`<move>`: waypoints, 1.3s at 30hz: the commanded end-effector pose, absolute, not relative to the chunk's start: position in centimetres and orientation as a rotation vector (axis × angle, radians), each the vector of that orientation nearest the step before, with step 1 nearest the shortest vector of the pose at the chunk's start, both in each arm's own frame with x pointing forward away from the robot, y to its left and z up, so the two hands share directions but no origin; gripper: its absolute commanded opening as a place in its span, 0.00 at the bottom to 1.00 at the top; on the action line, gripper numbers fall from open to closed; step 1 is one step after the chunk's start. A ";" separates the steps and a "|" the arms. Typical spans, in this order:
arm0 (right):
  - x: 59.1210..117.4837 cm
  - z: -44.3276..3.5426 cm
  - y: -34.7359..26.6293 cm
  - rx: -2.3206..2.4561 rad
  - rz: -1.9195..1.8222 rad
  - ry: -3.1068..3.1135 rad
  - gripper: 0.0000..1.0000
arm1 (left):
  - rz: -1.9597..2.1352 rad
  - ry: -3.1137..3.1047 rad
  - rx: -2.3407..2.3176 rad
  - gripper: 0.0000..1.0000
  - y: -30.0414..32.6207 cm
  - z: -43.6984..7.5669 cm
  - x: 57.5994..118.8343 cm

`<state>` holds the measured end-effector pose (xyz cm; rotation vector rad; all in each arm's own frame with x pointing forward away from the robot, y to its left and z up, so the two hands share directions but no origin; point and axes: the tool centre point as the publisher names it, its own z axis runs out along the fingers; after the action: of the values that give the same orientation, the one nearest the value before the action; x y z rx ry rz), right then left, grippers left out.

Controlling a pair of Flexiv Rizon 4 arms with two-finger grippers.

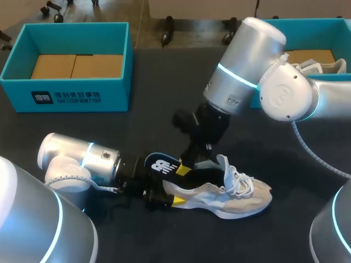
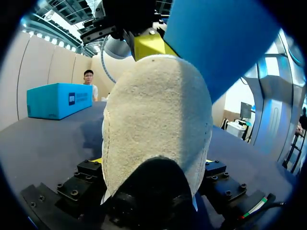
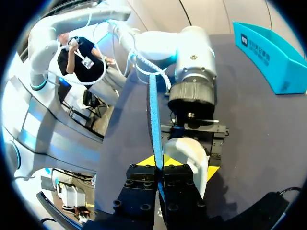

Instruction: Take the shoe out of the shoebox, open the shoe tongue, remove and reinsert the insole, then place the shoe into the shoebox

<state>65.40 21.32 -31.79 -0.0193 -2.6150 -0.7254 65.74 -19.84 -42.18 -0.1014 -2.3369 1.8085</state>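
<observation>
On the black table (image 1: pixel 164 104), our left gripper (image 1: pixel 167 193) clamps the heel of the shoe (image 1: pixel 236 198), which lies at the table's near middle. Our right gripper (image 1: pixel 186 164) pinches the insole (image 1: pixel 162 166) edge-on. We judge the thin insole could slip, buckle, or drag the shoe loose.

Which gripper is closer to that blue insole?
Right. The right gripper pinches the insole itself; the left gripper clamps the shoe at its heel, close by.

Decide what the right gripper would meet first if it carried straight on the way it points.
Most likely the heel of the shoe, just ahead of the right gripper, which is shut on the blue insole; depth is hard to judge.
</observation>
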 end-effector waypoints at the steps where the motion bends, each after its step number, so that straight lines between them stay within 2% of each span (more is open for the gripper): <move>1: 64.8 -31.1 20.6 -0.023 -0.730 -2.630 0.00 | 1.807 -2.337 -0.104 0.00 -19.8 -42.5 66.0; 14: 64.8 -31.1 20.6 -0.023 -0.730 -2.630 0.00 | 1.807 -2.337 -0.104 0.00 -19.8 -42.5 66.0; 19: 66.2 -28.4 21.3 -0.083 -0.845 -2.618 0.00 | 1.807 -2.337 -0.104 0.00 -19.8 -42.5 66.0; 28: 68.9 -22.6 18.7 -0.154 -1.059 -2.496 0.00 | 1.807 -2.337 -0.104 0.00 -19.8 -42.5 66.0; 39: 68.9 -22.6 18.7 -0.154 -1.059 -2.496 0.00 | 1.807 -2.337 -0.104 0.00 -19.8 -42.5 66.0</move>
<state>69.11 18.73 -22.48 -0.1528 -2.4928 -1.0555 65.75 -19.84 -42.18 -0.1012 -2.3371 1.8084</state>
